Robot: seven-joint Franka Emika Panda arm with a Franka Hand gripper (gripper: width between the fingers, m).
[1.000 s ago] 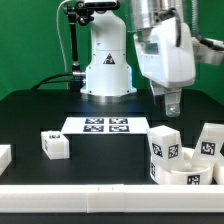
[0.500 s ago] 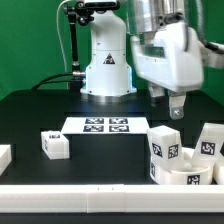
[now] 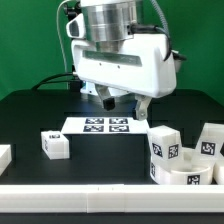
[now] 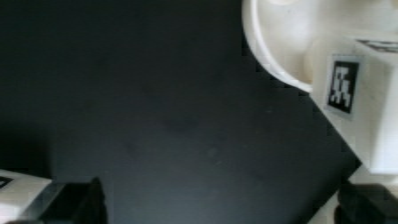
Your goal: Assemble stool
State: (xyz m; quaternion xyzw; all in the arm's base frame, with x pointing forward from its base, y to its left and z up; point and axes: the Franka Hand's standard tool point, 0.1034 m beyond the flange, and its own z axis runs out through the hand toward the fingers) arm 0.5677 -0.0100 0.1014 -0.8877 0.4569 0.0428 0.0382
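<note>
Arm (image 3: 122,50) has swung from the exterior view's right to centre since a second ago, with the wrist turned broadside. The parts haven't shifted. Black table (image 3: 25,115) carries everything. Plain white bar (image 3: 90,193) runs along the near edge. Marker board (image 3: 100,125) lies flat at centre. Stool parts cluster near right: low seat (image 3: 188,176) in front, tall leg (image 3: 163,140) and far-right leg (image 3: 209,140) just behind it, all tagged. Third leg (image 3: 55,144) sits near left, well apart from that cluster. Gripper (image 3: 125,106) hangs over bare table in front of the marker board, fingers spread, nothing between them. Wrist view shows bare table, both dark fingers (image 4: 80,200) and a curved tagged white part (image 4: 347,85); can't tell which piece it is.
</note>
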